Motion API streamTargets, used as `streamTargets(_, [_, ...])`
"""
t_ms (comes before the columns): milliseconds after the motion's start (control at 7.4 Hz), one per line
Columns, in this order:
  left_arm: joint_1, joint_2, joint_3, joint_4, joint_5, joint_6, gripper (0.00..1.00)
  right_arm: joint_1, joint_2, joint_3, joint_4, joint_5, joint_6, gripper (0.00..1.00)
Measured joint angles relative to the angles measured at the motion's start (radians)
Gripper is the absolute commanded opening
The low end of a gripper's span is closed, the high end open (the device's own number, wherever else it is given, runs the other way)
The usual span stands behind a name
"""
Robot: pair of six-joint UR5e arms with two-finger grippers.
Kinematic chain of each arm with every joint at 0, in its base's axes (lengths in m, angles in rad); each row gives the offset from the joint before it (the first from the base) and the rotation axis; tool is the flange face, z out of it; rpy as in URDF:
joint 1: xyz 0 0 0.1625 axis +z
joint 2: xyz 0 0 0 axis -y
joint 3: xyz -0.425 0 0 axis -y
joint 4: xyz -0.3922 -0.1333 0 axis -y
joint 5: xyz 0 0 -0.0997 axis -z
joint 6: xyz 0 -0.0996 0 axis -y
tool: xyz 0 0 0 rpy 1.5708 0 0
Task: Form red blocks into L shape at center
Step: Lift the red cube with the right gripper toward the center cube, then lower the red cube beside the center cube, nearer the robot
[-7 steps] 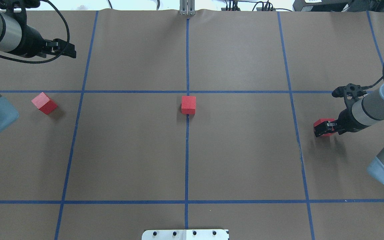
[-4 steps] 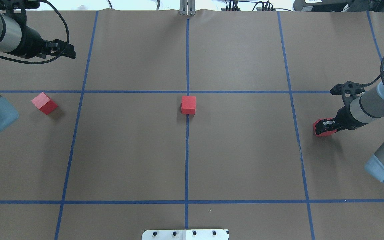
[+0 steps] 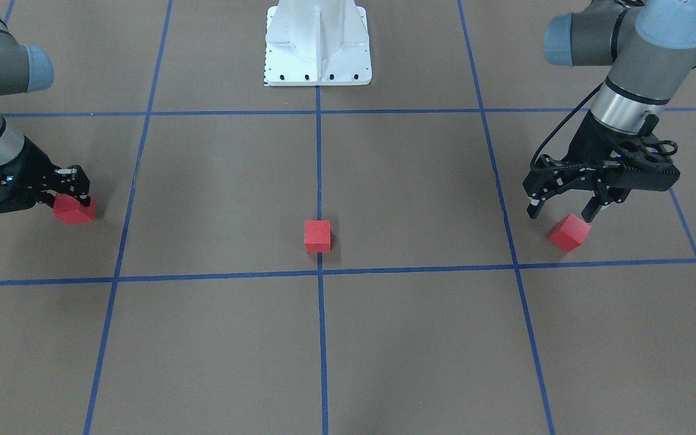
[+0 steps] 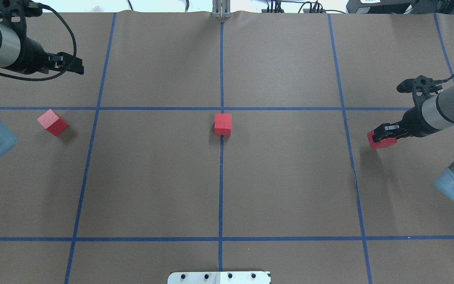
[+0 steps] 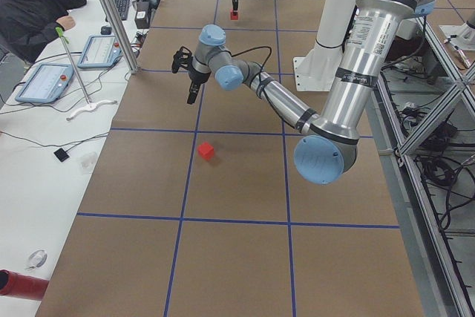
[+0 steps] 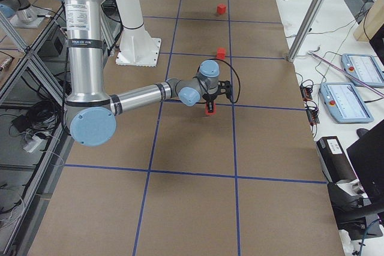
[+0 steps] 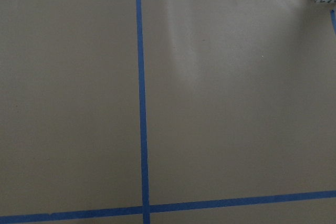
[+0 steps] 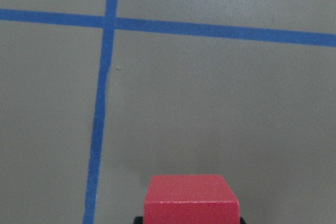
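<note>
White base plate (image 3: 318,42) at the table's robot edge. Seated person (image 5: 33,5) beside a white bench carrying two tablets (image 5: 46,83). Beside the same bench: an aluminium post (image 6: 310,19).

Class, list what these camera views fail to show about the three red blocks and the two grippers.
- Right wrist view: the bottom edge cuts off the lower part of the held block.
- Left wrist view: only paper and tape; neither the left gripper nor any block shows.
- Exterior left view: the right gripper is far away, too small to read its grip.
</note>
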Motion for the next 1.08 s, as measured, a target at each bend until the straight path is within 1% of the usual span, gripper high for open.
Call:
streamTargets(135, [-0.001,0.025,0.001,-0.027,0.000,0.001,0.99,0.001,0.013,0.022,0.000,0.000,0.000,0.00])
streamTargets(270, [-0.005,0.056,0.000,-0.053,-0.003,0.002,0.99,-0.008,0.051,0.038,-0.006,-0.001,0.003,0.00])
streamTargets(405, [-0.020,0.084,-0.002,-0.067,-0.027,0.003,0.99,-0.046,0.114,0.053,-0.033,-0.006,0.017,0.00])
streamTargets(541, [-0.057,0.106,-0.002,-0.072,-0.080,0.023,0.99,-0.114,0.192,0.078,-0.098,-0.017,0.040,0.00])
streamTargets(676, [-0.108,0.130,0.000,-0.070,-0.142,0.072,0.99,-0.197,0.285,0.107,-0.201,-0.042,0.075,0.00])
streamTargets(811, [-0.163,0.159,0.005,-0.065,-0.200,0.136,0.99,-0.296,0.405,0.125,-0.342,-0.099,0.137,0.00])
streamTargets(946, [-0.204,0.191,0.009,-0.064,-0.234,0.192,0.99,-0.404,0.527,0.120,-0.470,-0.206,0.208,0.00])
streamTargets(1081, [-0.225,0.218,0.012,-0.064,-0.248,0.227,0.99,-0.485,0.621,0.079,-0.536,-0.308,0.278,0.00])
